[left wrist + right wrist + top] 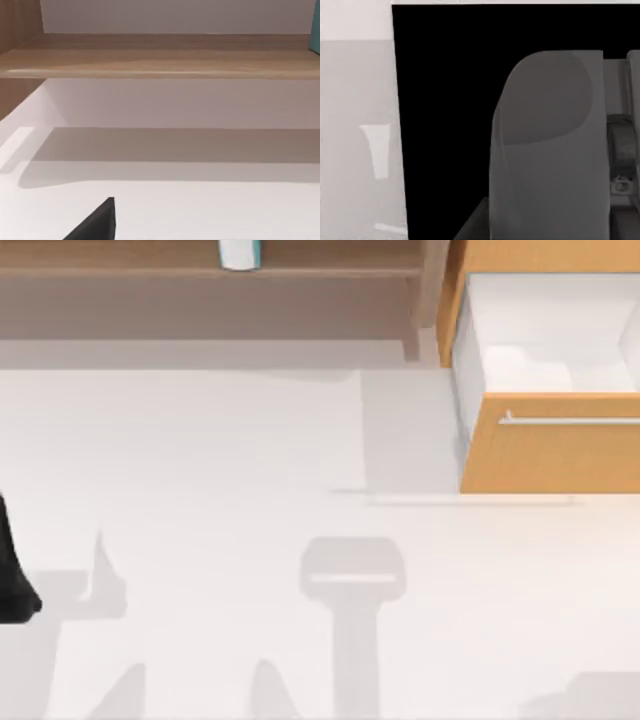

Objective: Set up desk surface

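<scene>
Desk surface (200, 460) was the wide white tabletop spanning the top view, bare across its middle, with only grey shadows toward 6 o'clock.

Brown wooden shelf (150, 285) ran along the far edge at 11–12 o'clock, with a white-and-teal container (240, 253) standing on it, cut off by the frame edge.

Orange-wood drawer cabinet (545, 370) sat at 2 o'clock. Its drawer was pulled out, white interior exposed, and the silver bar handle (570, 421) ran across the drawer front.

Left arm (12, 570) was a dark shape at 9 o'clock on the table's left edge. Left wrist view looked over the tabletop at the shelf board (160, 57), with a dark corner of the gripper (97, 225) low in shot; can't tell whether its fingers were wide or narrow.

Right wrist view: a black panel and a grey rounded arm body (550, 150) close up; can't tell the gripper state.
</scene>
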Tool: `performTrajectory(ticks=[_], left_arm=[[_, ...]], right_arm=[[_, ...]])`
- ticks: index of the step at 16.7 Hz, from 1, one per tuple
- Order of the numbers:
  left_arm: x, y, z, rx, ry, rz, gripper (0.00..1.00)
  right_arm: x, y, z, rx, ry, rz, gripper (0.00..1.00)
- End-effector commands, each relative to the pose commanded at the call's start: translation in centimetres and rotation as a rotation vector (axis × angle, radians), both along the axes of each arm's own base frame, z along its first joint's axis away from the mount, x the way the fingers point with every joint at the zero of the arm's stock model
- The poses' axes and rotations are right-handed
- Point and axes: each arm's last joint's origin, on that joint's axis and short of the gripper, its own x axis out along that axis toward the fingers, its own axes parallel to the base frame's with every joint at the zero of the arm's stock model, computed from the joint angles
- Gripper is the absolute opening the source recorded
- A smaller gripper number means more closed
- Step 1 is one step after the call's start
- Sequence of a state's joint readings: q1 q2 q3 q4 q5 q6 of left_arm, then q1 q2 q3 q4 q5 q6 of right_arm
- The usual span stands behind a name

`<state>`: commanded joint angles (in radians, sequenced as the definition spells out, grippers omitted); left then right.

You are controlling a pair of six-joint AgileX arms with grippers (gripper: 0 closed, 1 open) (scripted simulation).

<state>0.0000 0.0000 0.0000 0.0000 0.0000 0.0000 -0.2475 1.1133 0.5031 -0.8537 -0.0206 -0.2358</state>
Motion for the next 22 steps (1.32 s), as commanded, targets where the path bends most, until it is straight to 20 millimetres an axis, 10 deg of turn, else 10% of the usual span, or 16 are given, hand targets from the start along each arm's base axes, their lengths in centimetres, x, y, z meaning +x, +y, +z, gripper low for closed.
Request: performTrajectory(ticks=[22], left_arm=[[0.0,0.0,0.0,0.000,0.000,0.000,1.00]], right_arm=[[0.8,-0.2,1.4,-0.029,-0.110,-0.002,0.00]])
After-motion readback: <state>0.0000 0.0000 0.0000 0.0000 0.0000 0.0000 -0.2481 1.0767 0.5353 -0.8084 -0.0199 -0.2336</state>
